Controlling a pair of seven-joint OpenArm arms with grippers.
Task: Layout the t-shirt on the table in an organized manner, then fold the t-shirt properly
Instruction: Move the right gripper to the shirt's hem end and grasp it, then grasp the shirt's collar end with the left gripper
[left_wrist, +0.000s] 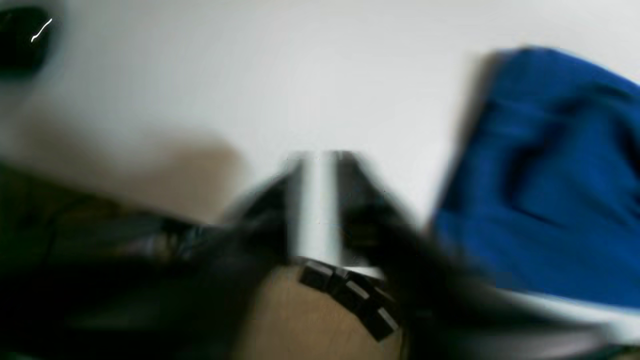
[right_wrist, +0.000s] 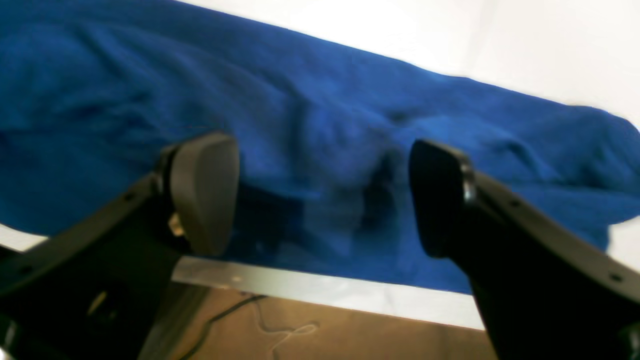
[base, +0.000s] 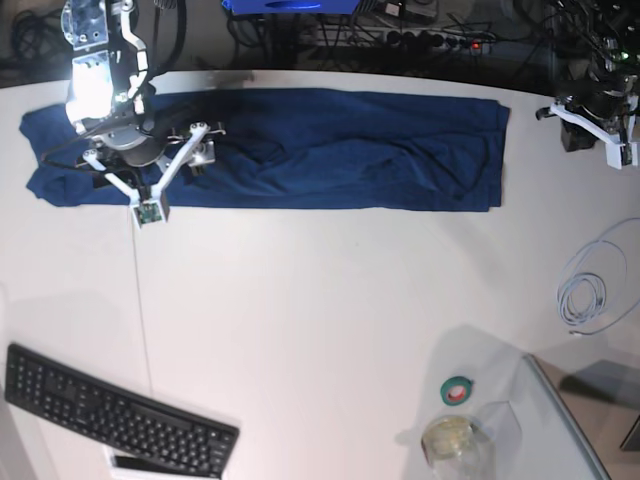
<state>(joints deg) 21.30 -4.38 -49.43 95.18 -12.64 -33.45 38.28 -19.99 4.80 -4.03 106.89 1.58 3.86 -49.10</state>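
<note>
A: Where's the t-shirt (base: 300, 150) sitting?

B: Stretched in a long folded band across the far side of the table (base: 320, 300). The right gripper (right_wrist: 320, 195) hangs directly over one end of it, its jaws spread wide with nothing between them — only blue cloth beneath and ahead of the pads (right_wrist: 202, 190). The table's edge runs behind the fingers.

A: And the left gripper (base: 600, 125)?

B: It sits off the band's other end, apart from the cloth. In its own wrist view the shirt lies off to one side, not between the fingers. Its jaws are nearly shut, though that view is smeared with motion blur, and the base view shows it small.

A: So what makes the next fold go well?

B: My judgement: both grippers should take matching corners of the band so it lifts evenly. For the right one, lower until the pads straddle the near edge, catching every layer rather than just the top one, then close firmly. The knit looks soft and wrinkled, so a shallow pinch could slip.

A: Anything hidden?

B: The right arm covers part of the cloth in the base view, so the layers under it and the sleeves are out of sight. How many layers the band has, I can't make out.
</note>
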